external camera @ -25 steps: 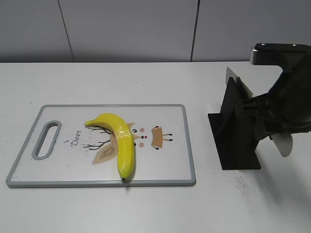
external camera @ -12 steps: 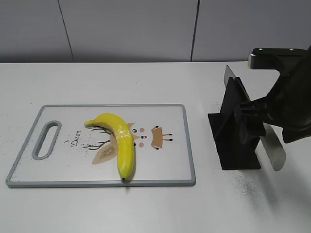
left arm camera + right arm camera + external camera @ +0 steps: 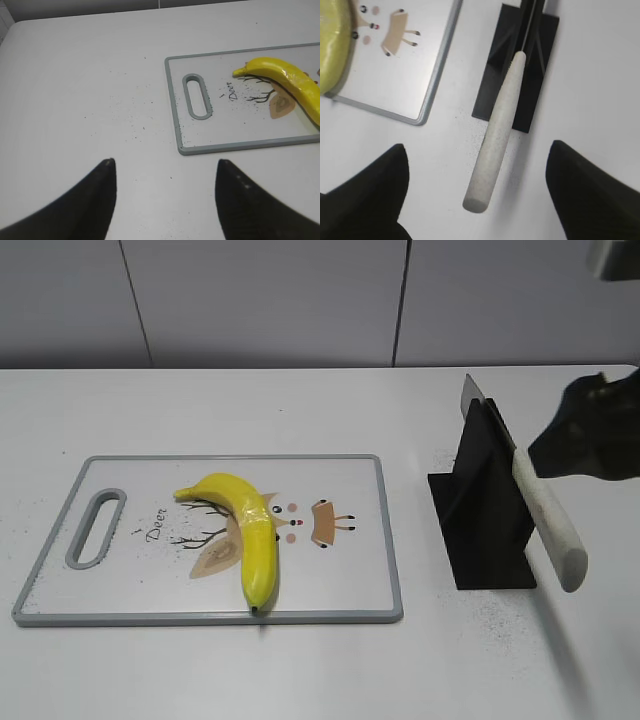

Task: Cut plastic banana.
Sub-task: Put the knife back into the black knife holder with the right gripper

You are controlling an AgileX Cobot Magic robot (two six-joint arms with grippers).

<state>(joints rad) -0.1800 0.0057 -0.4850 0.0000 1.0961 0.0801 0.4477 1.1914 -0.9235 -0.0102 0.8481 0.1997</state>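
- One plastic banana (image 3: 250, 535) lies on the cutting board (image 3: 355, 585), left half of the desk.
- Right gripper (image 3: 477, 192) spread wide above the pale knife handle (image 3: 499, 132), not touching; the knife sits in a black stand (image 3: 485, 520) near the right edge.
- Left gripper (image 3: 165, 192) gapes over bare desk.

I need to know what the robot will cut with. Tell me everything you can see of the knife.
The knife sits in a black stand right of the cutting board. Its long, rounded handle, pale speckled grey and stone-like, slants out toward the camera, free in the air. Only a sliver of metal blade shows above the stand's slot. Nothing grips it: the right gripper hangs open above the handle end, fingers on either side.
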